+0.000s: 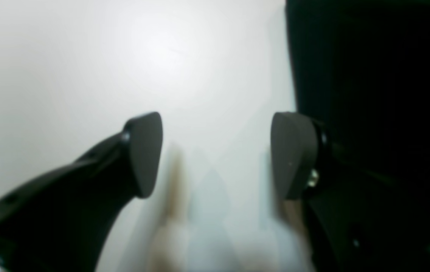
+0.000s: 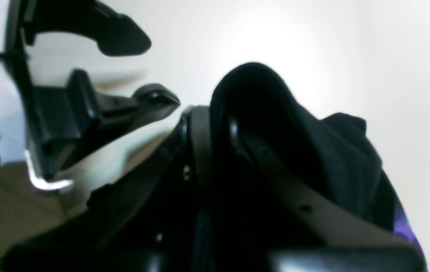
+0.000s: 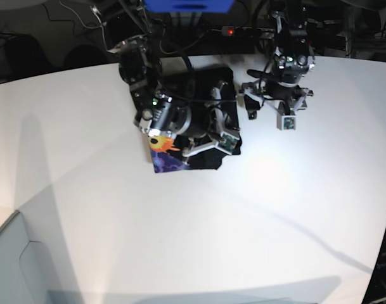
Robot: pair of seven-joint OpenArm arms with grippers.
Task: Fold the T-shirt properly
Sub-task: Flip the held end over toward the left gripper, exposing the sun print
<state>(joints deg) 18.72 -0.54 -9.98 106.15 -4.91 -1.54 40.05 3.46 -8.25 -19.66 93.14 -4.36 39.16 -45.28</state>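
Fingers (image 2: 230, 130) of the right arm were shut on the T-shirt (image 3: 199, 136).
It was bunched on the counter (image 3: 275, 209), likely gripped for folding; left fingers (image 1: 294, 155) were held wide, empty.

Soft black cloth on the T-shirt (image 2: 336, 158), matt, with a bright printed patch. Smooth white table (image 3: 275, 209), a bit shiny. Dull dark plastic pads (image 1: 145, 151) on the left gripper (image 1: 215, 155), one small shiny metal screw.

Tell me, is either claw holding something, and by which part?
The right gripper pinches a bunched fold of the black T-shirt; which part is unclear. The left gripper is open, empty.
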